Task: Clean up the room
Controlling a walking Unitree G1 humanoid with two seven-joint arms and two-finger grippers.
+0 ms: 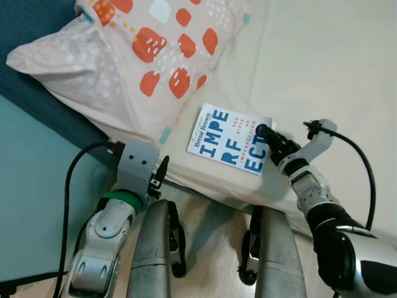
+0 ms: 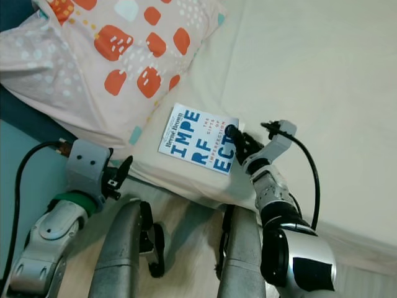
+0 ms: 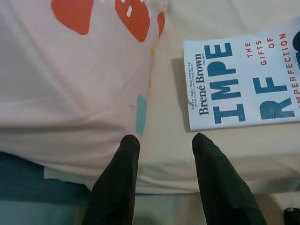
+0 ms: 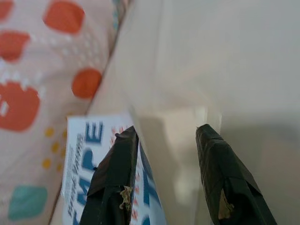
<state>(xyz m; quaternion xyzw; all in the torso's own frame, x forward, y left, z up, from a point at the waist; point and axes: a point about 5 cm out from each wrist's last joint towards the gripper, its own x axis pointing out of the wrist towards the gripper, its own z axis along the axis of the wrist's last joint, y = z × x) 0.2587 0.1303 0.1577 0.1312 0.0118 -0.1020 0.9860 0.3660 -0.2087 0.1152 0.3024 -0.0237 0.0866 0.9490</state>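
Brené Brown book [image 1: 229, 138] "The Gifts of Imperfection" — right gripper [image 4: 166, 140] and left gripper [image 3: 164, 145] both spread.

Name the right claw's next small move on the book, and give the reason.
Probably ease the right claw a little farther onto the book, then close. Its fingers are open at the book's right edge, one over the cover, one over the bed, and nothing is gripped yet.

Cream bed [image 1: 322, 68] carries pillow [image 1: 124, 62], book [image 1: 229, 138]
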